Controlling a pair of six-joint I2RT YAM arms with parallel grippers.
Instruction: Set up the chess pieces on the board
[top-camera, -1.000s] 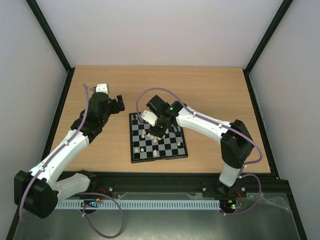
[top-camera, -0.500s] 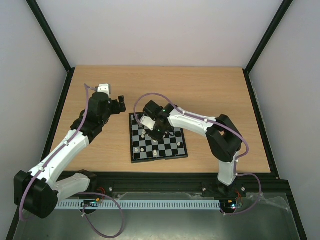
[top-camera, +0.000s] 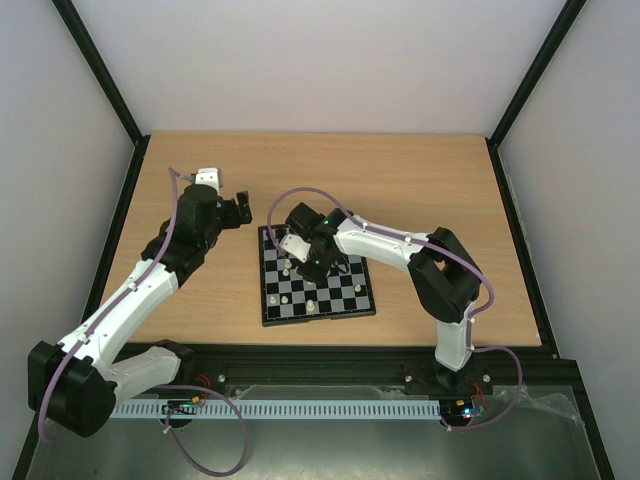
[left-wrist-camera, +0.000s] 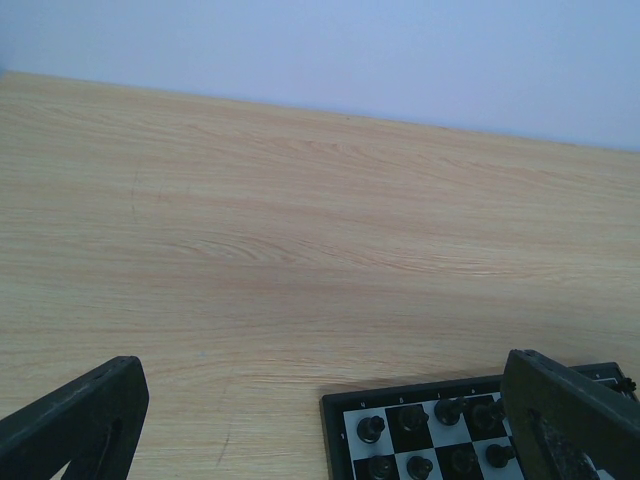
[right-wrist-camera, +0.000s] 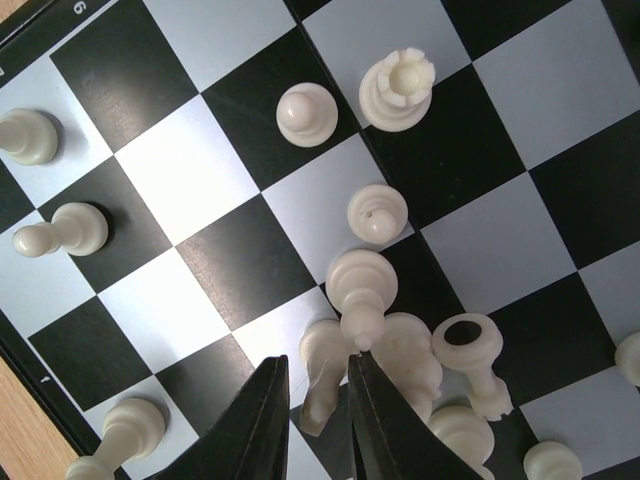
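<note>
— Where are the pieces?
— Cream pieces (right-wrist-camera: 362, 283) crowd the board (right-wrist-camera: 231, 264) just ahead of the right gripper (right-wrist-camera: 315, 362). One lies between its narrow fingers (right-wrist-camera: 262, 430); gripped or not, I cannot tell.
— And the left gripper (left-wrist-camera: 322, 380)?
— Spread wide over the table (left-wrist-camera: 300, 250), with black pieces (left-wrist-camera: 415, 442) near its right finger.

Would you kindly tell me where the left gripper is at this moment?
In the top view, the left gripper is open over bare table, just beyond the far-left corner of the board.
</note>
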